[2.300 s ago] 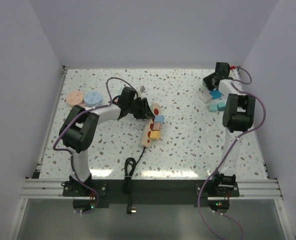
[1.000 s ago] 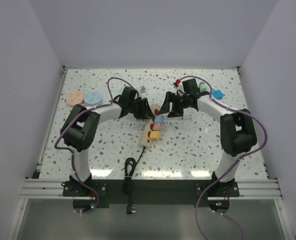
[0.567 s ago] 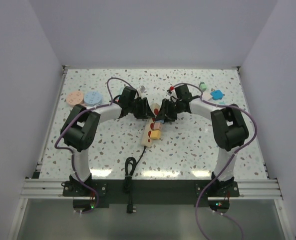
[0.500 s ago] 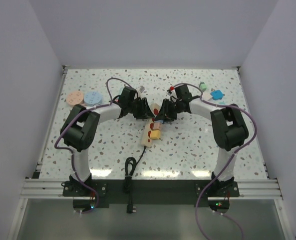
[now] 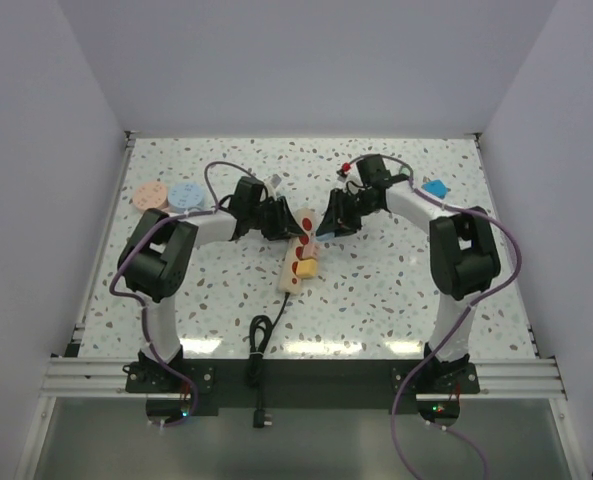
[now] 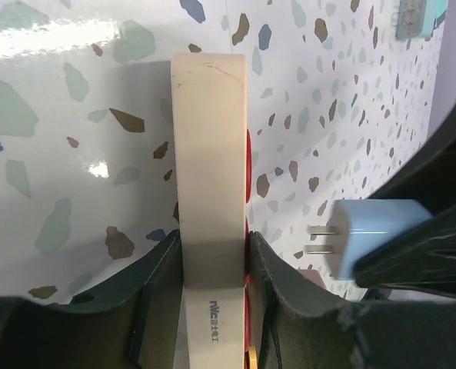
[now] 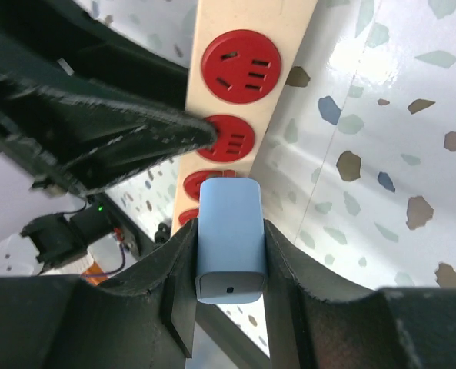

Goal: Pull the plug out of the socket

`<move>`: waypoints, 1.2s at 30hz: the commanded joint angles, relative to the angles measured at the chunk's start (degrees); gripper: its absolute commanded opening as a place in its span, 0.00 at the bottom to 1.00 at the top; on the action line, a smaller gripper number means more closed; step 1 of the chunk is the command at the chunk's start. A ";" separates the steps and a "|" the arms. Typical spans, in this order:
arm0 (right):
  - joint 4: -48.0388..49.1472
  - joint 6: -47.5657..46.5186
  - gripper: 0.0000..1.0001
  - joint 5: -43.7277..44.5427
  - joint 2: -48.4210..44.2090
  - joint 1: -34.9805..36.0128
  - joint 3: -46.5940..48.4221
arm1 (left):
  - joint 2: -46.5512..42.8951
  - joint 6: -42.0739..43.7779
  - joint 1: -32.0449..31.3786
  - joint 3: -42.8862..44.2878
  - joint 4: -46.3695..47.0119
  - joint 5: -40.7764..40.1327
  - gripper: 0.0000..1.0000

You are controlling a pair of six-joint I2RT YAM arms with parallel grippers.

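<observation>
Plug [image 7: 229,219] is out, prongs bare, pinched in the right gripper [image 7: 229,265] — left gripper [image 6: 212,288] clamps the socket [image 6: 210,154]. Smooth plastic, so it could slip and drop imo.

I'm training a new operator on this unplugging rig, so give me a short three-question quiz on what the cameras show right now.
1. True or false: the prongs of the blue plug sit inside the socket.
2. What does the left gripper clamp? A the socket; B a spoon; C nothing.
3. Short answer: which gripper holds the blue plug?

Key:
1. False. The prongs hang bare beside the socket.
2. A.
3. The right gripper.
</observation>
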 commanded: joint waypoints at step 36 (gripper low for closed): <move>9.66 27.78 0.42 35.84 21.10 -27.30 31.63 | -3.66 0.80 2.21 2.11 0.76 4.86 0.00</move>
